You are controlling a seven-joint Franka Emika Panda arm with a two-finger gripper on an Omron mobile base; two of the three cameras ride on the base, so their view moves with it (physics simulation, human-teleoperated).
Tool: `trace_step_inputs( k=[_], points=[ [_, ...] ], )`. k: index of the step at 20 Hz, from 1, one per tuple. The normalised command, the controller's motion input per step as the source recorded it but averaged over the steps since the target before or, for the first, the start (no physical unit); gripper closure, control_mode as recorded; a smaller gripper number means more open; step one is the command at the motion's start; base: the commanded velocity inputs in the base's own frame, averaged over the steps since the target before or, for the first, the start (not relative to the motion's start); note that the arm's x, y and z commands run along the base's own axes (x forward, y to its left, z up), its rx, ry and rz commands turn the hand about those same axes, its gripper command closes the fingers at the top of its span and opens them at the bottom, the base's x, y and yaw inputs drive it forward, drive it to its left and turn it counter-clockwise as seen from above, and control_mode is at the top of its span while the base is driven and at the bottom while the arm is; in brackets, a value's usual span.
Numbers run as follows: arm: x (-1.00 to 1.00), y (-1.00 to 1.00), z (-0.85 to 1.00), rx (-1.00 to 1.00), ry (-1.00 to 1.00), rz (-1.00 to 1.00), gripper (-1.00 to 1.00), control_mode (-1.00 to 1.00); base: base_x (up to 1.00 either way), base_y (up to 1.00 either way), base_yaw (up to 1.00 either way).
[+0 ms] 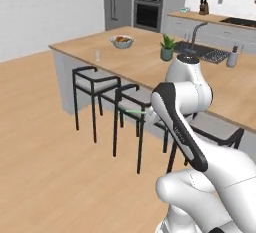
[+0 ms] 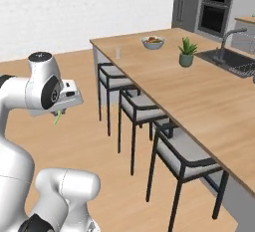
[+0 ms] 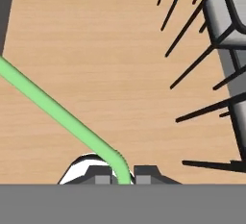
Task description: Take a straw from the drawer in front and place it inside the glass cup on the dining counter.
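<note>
Hand view: thin light-green straw (image 3: 57, 114) pinched at its bent end between the two dark jaws, long axis slanting away over bare wood floor (image 3: 110, 50), black stool legs (image 3: 202, 69) off to one side. Right base view: two-finger gripper (image 2: 61, 110) out over the floor, well short of the light-wood island worktop (image 2: 199, 91). Small clear glass tumbler (image 1: 97, 55) near the worktop's far corner, just this side of the white-blue fruit bowl (image 1: 121, 41). Probably needs a drive closer; stools crowd the near edge.
</note>
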Motion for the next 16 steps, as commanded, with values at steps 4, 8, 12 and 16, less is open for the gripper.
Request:
trace_step_inputs(
  k=[4,8,12,16],
  points=[
    [0.0,0.0,0.0,0.0,0.0,0.0,1.0,1.0,0.65,1.0,-0.4],
    [0.0,0.0,0.0,0.0,0.0,0.0,1.0,1.0,0.58,1.0,-0.41],
    [0.0,0.0,0.0,0.0,0.0,0.0,1.0,1.0,0.54,1.0,-0.42],
    [0.0,0.0,0.0,0.0,0.0,0.0,1.0,1.0,0.49,1.0,-0.43]
  ],
)
